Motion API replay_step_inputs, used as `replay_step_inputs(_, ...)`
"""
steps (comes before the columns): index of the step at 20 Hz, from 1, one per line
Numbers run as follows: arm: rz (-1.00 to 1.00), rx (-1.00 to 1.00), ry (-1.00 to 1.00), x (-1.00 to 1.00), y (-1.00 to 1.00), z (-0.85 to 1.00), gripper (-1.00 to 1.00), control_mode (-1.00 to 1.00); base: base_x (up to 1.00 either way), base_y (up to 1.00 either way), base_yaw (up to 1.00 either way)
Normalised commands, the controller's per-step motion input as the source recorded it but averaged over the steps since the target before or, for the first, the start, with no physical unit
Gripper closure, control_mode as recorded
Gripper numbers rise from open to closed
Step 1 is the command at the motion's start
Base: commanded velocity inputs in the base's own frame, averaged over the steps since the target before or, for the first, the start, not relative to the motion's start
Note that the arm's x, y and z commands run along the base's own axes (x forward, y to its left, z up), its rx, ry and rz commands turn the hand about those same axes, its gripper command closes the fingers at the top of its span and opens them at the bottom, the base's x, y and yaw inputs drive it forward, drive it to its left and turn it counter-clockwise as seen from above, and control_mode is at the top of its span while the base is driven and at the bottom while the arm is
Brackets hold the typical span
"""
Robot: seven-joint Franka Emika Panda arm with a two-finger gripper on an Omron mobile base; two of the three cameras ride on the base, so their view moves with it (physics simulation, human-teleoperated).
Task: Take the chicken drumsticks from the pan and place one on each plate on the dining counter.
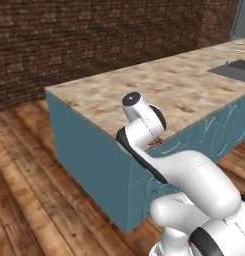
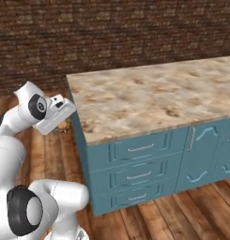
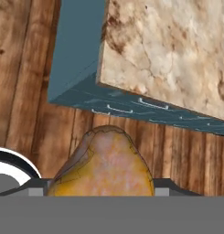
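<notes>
Gripper [image 2: 65, 125] clamped on a chicken drumstick [image 3: 104, 164], carried in the air just off the left corner of the dining counter [image 2: 149, 98], above the wood floor [image 3: 22, 68]. Likely light, firm, a bit greasy; a hold across the thick middle looks safest. Golden-orange skin, paler patch on top, rounded club shape. Counter's near corner bare, teal drawers [image 2: 140, 161] beneath.

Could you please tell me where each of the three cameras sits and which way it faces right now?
Left base view: behind the arm's left, facing the dining counter and its sink; arm at lower right.
Right base view: behind the arm's right, facing the counter's drawers; arm at lower left.
Hand view: on the hand, looking down past a chicken drumstick at the counter corner.
Both base views share the counter.
</notes>
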Motion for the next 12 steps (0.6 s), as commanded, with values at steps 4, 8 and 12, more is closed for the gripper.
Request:
replay_step_inputs(4, 0.00, 0.00, 0.00, 0.00, 0.00, 0.00, 1.00, 1.00, 0.73, 1.00, -0.28)
replay_step_inputs(8, 0.00, 0.00, 0.00, 0.00, 0.00, 0.00, 1.00, 1.00, 0.81, 1.00, -0.32)
replay_step_inputs(12, 0.00, 0.00, 0.00, 0.00, 0.00, 0.00, 1.00, 1.00, 0.86, 1.00, -0.33)
